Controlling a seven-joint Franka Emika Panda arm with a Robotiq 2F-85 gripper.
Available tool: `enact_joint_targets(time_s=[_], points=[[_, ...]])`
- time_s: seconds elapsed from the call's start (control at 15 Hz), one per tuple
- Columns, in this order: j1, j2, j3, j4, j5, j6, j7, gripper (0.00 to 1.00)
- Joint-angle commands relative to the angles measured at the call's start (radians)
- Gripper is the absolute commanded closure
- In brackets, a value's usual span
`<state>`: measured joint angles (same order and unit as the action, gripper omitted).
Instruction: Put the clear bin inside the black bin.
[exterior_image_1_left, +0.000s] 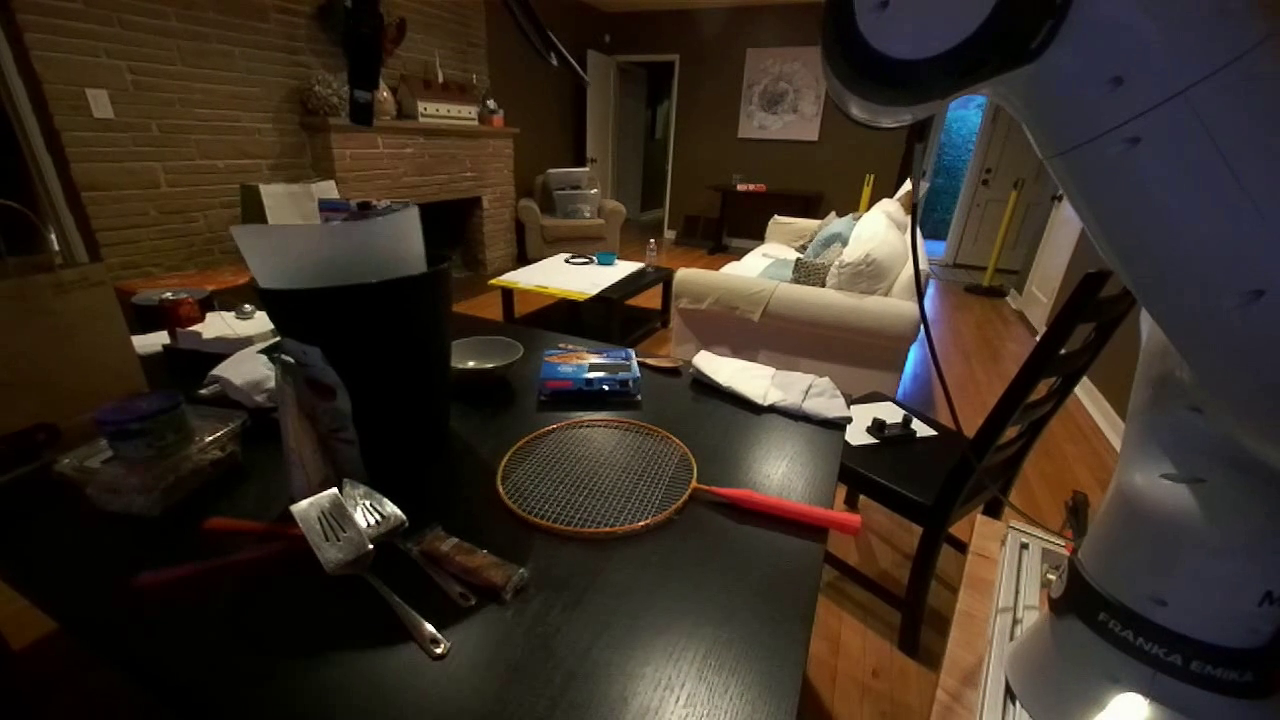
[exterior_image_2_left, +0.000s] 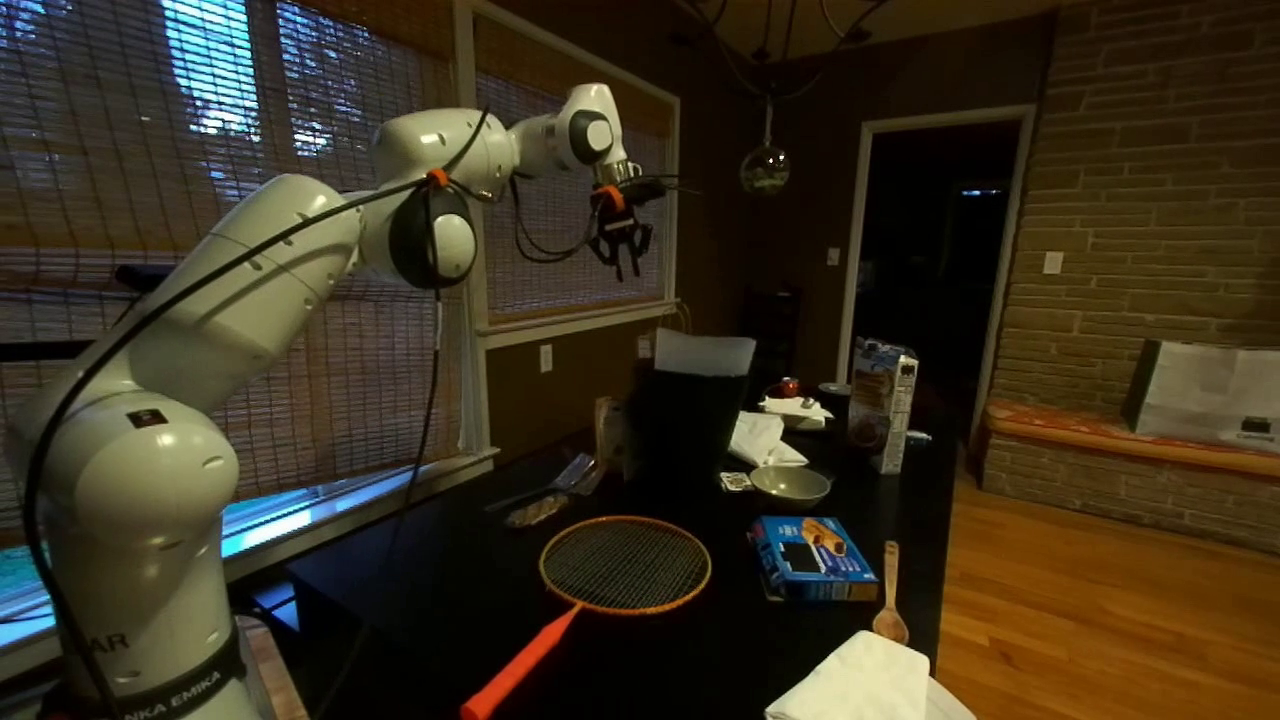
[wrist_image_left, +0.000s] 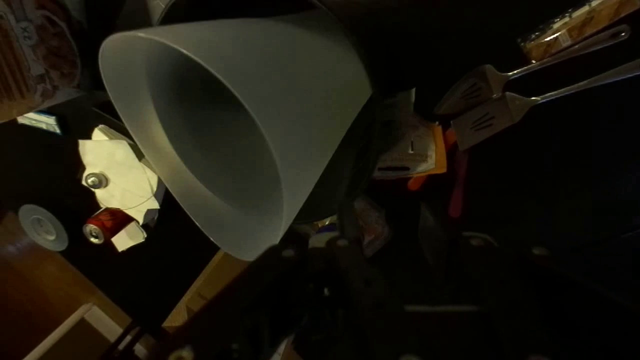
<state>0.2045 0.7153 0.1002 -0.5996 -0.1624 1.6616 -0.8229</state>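
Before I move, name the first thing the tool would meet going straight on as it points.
Likely the packages beside the black bin: pointing downward, the tool seems aimed just beside the clear bin. Depth is unclear, so it might clip that bin first.

Via my cams I ct 1 clr bin (exterior_image_2_left: 704, 354), 1 blk bin (exterior_image_2_left: 690, 420), 2 metal spatulas (exterior_image_1_left: 333, 530), 1 racket (exterior_image_1_left: 597, 477), 1 wdn spoon (exterior_image_2_left: 890, 625), 1 red can (wrist_image_left: 111, 223), 2 yel posts (exterior_image_1_left: 1003, 235) & 1 sofa (exterior_image_1_left: 790, 322).

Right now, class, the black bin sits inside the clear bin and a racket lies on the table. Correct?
No: in both exterior views the clear bin sits inside the black bin, its top sticking out. The racket does lie on the table.
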Motion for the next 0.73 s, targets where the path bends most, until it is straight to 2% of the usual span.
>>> enact_joint_targets(time_s=[0.0, 0.2, 0.33, 0.53, 0.6, 0.67], points=[[0.032, 0.027, -0.017, 0.097, -0.018, -0.028, 0.017, 0.31], [0.063, -0.032, 0.005, 0.080, 0.006, -0.075, 0.031, 0.09], [0.091, -0.071, 0.003, 0.066, 0.000, -0.163, 0.038, 0.00], [0.119, -0.123, -0.008, 0.056, -0.001, -0.310, 0.102, 0.00], [0.113, -0.087, -0.004, 0.072, 0.001, -0.246, 0.070, 0.00], [0.119, -0.102, -0.004, 0.072, 0.001, -0.278, 0.082, 0.00]])
